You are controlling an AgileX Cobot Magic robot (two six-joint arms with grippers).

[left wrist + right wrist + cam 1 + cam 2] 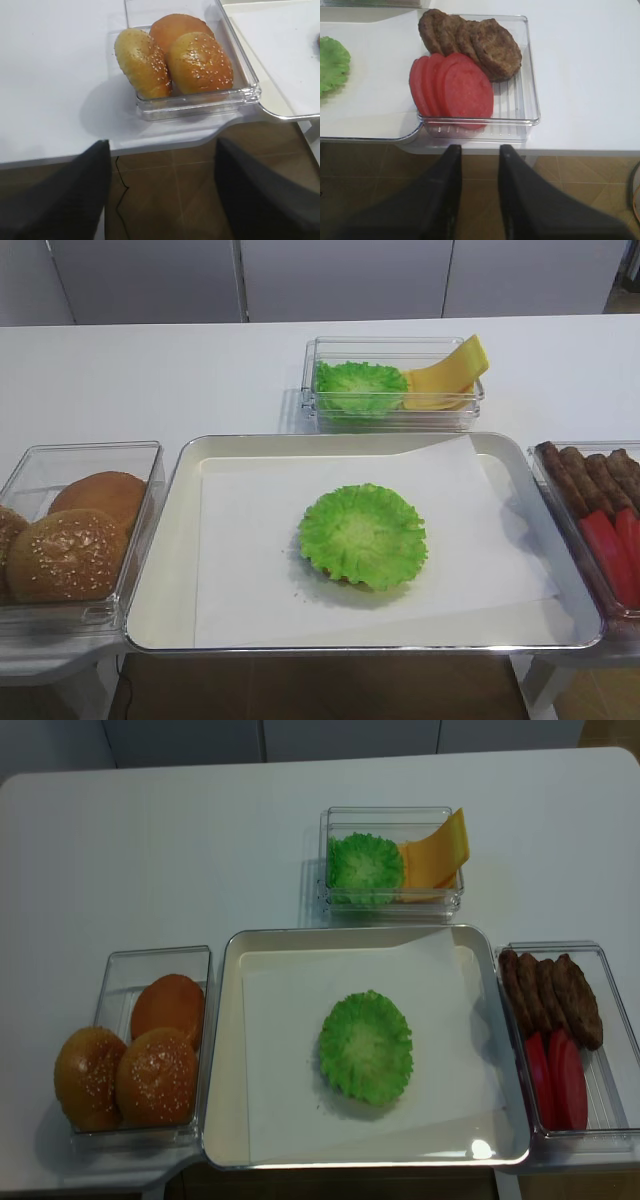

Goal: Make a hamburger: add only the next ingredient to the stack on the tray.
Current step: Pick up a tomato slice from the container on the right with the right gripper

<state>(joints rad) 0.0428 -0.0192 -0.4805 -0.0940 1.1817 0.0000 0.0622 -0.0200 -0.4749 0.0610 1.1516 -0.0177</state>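
Note:
The hamburger stack (363, 536), a ruffled green lettuce leaf over a barely visible brown base, lies mid-tray on white paper in the metal tray (160, 580). Several red tomato slices (465, 92) lean in a clear box right of the tray, also visible from above (560, 1080). My right gripper (479, 149) hangs in front of the table's front edge, just short of that box. It is open, with only floor between its fingers. My left gripper (162, 145) is wide open and empty, past the table edge in front of the bun box. Neither gripper appears in the high views.
Brown meat patties (480, 40) share the tomato box, behind the slices. A clear box with sesame buns (70, 530) stands left of the tray. A box with spare lettuce and yellow cheese (395, 385) stands behind the tray. Both side boxes sit close to the table's front edge.

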